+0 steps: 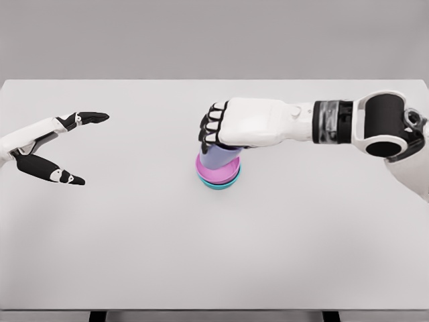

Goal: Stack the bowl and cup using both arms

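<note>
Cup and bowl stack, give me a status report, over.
Right hand shut on lavender cup, cup sitting in pink bowl atop teal bowl. Left hand open, off to the side. Nothing in the way.

White table (214, 255), teal bowl (218, 184) directly on it near centre.

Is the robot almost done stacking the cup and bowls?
Nearly. Done: a pink bowl already sits on a teal bowl near the middle of the white table. In hand: the right hand grips a pale purple cup, its base down inside the pink bowl. Left: that hand must let go and move away. The left hand is open, off to the side, holding nothing.
</note>
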{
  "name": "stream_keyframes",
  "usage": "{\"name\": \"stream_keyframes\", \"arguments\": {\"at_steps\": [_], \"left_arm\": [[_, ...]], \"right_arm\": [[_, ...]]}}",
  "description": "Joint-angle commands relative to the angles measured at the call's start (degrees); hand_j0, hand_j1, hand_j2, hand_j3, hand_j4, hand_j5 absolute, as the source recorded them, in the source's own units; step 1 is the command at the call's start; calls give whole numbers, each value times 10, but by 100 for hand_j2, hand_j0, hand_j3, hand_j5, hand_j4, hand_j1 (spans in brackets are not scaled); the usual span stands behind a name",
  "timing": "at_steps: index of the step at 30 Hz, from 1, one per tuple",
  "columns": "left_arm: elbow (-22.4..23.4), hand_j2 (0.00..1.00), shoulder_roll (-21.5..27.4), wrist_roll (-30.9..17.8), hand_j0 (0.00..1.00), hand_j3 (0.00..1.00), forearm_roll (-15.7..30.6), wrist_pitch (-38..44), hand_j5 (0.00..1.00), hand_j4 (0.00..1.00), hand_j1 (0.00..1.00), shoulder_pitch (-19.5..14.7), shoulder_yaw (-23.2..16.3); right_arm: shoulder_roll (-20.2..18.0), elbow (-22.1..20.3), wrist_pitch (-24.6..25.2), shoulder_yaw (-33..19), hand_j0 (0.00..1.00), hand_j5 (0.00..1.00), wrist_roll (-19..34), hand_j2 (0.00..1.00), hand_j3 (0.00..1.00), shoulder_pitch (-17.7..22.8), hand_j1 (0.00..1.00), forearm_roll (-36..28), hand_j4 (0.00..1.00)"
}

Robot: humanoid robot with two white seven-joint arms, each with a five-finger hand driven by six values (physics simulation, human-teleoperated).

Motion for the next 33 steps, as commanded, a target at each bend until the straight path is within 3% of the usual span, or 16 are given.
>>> {"name": "stream_keyframes", "arguments": {"at_steps": [1,13,27,28,31,33], "left_arm": [[0,100,1,0,100,100,5,1,100,100,100,0,0],[0,100,1,0,100,100,5,1,100,100,100,1,0],[0,100,1,0,100,100,5,1,100,100,100,3,0],[0,100,1,0,100,100,5,1,100,100,100,3,0],[0,100,1,0,100,100,5,1,100,100,100,3,0],[0,100,1,0,100,100,5,1,100,100,100,3,0]], "right_arm": [[7,-1,6,18,65,65,-1,65,65,0,65,-3,65],[21,45,8,21,66,66,-1,66,66,-5,66,3,66],[14,43,4,27,69,69,-1,69,69,-3,69,4,69],[14,43,4,28,75,75,-1,75,75,-3,75,7,75],[14,43,4,26,81,81,-1,81,81,-3,81,8,81],[13,43,4,23,100,100,-1,100,100,-3,100,9,100]]}}
